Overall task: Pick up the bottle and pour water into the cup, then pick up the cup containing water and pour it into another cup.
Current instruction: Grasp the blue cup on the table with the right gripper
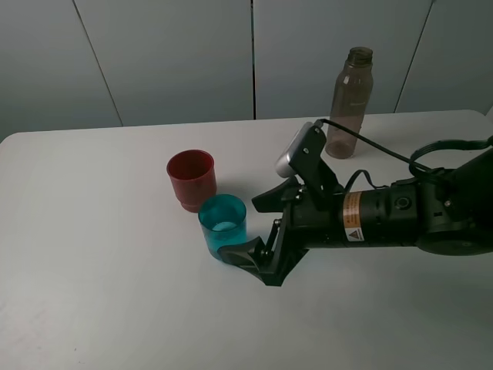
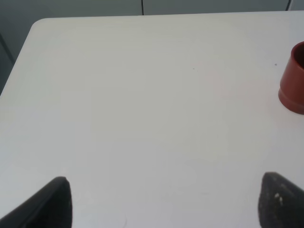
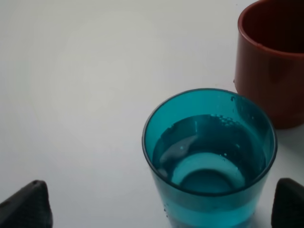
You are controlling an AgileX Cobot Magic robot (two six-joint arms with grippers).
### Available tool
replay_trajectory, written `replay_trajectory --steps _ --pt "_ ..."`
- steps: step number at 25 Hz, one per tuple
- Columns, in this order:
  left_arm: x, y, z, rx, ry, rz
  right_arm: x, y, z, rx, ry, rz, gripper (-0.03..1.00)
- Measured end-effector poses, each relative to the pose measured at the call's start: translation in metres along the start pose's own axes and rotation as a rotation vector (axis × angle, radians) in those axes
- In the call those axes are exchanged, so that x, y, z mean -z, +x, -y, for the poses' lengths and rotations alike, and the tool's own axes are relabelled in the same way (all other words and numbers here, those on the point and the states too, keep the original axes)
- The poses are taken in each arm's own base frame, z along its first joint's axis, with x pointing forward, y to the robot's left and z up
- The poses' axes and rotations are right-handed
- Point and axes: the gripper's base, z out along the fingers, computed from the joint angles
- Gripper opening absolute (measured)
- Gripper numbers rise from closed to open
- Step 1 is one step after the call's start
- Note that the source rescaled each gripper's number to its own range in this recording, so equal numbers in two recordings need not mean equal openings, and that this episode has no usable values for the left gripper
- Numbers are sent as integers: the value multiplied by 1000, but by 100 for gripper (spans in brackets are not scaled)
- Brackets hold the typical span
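"So, where is the cup right now?"

"I see the cup (image 3: pixel 209 161), the teal tumbler, standing upright on the white table (image 1: pixel 92 254). It has water in its lower part and small drops on its inner wall. It stands between the two fingers of my right gripper (image 1: pixel 239 227)."

"Is that claw clenched on it?"

"No, it is released. The jaws are spread wide, one finger to each side of the cup. From the high camera the lower finger (image 1: pixel 239 254) sits right at the cup's base, and I can't tell whether it touches. The cup's base rests on the table."

"And the other cup?"

"The red cup (image 1: pixel 191 179) stands upright just beside the teal cup, on the side away from my right arm. I can't tell whether the two touch. Its inside is in shadow, so I can't say what it holds."

"The bottle?"

"The bottle (image 1: pixel 350 104), smoky grey-brown and slim, stands upright well apart from the teal cup. It is past my right arm, near the table's far edge."

"What about your left side?"

"My left gripper (image 2: pixel 166 202) is released too. Its fingers are wide apart over bare table, with nothing between them. Its own camera catches the red cup at the edge of the view, well away from those fingers."
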Motion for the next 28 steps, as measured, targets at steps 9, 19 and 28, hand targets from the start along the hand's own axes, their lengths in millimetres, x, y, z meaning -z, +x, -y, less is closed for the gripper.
replay_trajectory --steps 9,19,28 --pt "0 0 0 0 0 0 -11 16 5 -53 9 -56 100" --pt "0 0 0 0 0 0 -21 7 12 -37 18 -32 100" --pt "0 0 0 0 0 0 -25 15 13 -50 17 -57 100"
